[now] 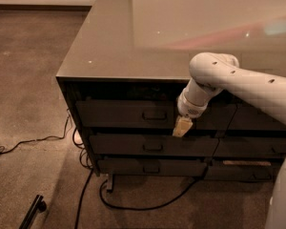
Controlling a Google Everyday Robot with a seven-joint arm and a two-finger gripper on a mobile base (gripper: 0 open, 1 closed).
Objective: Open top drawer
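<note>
The top drawer is the uppermost dark grey-brown front under the glossy cabinet top, with a small rectangular loop handle at its centre. It sits flush with the drawers beside it. My gripper, with tan fingers on a white wrist, points down in front of the drawer's right end. It is a short way right of the handle and slightly below it, at the gap above the middle drawer. The white arm reaches in from the right.
Two slimmer drawers lie below, with more drawer fronts to the right. Black cables trail on the brown carpet under and left of the cabinet. A dark bar lies on the floor at lower left.
</note>
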